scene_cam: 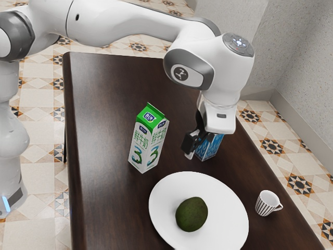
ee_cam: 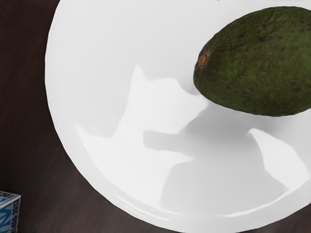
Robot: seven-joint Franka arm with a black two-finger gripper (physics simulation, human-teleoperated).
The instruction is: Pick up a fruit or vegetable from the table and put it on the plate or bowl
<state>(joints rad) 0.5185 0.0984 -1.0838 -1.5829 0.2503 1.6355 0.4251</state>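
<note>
A dark green avocado lies on the white plate near the table's front edge. In the wrist view the avocado rests on the plate with its stem end toward the plate's middle, and nothing touches it. My gripper hangs above the table behind the plate, well clear of the avocado. It is open and holds nothing. It hovers just in front of a blue carton.
A green and white milk carton stands upright toward the exterior view's left of my gripper. A striped cup sits beside the plate near the table's edge at the exterior view's right. The blue carton's corner shows beside the plate.
</note>
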